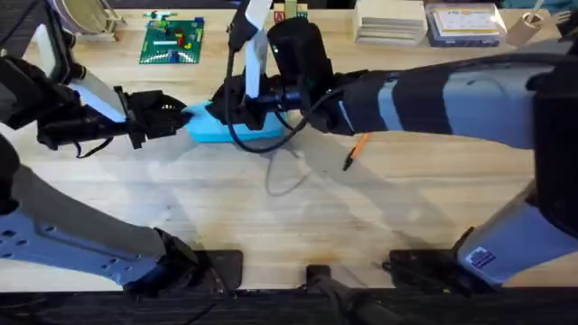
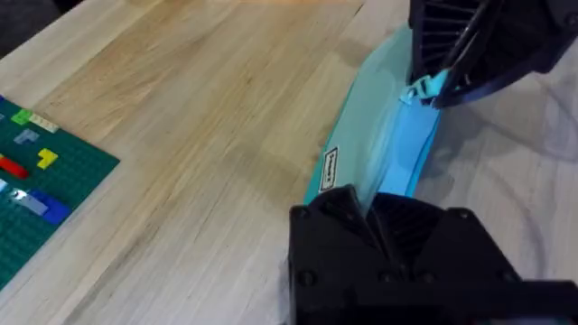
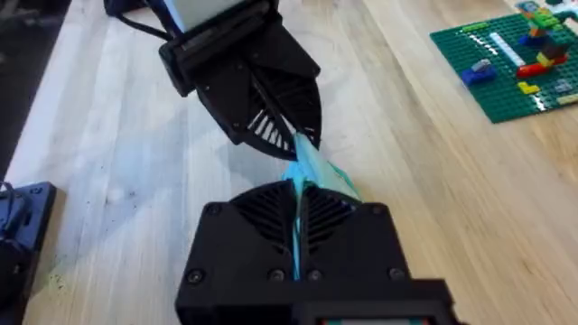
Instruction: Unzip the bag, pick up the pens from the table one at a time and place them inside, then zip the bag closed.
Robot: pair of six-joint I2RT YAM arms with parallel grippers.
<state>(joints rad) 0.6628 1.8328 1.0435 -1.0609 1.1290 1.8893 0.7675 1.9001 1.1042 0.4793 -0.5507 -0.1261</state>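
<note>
Bright, even light, perhaps from above; soft shadows on the table (image 1: pixel 271 226); the near arm looks blurred.

On the table (image 1: pixel 271 226), the bag (image 1: pixel 217 126) lies toward the far edge, left of the middle. The left gripper (image 1: pixel 181 115) meets the bag's left end; the right gripper (image 1: pixel 226 106) reaches across and sits over the bag's middle. An orange pen (image 1: pixel 357 149) lies tilted nearer the middle. A green brick plate (image 1: pixel 172 41) sits by the far edge.
</note>
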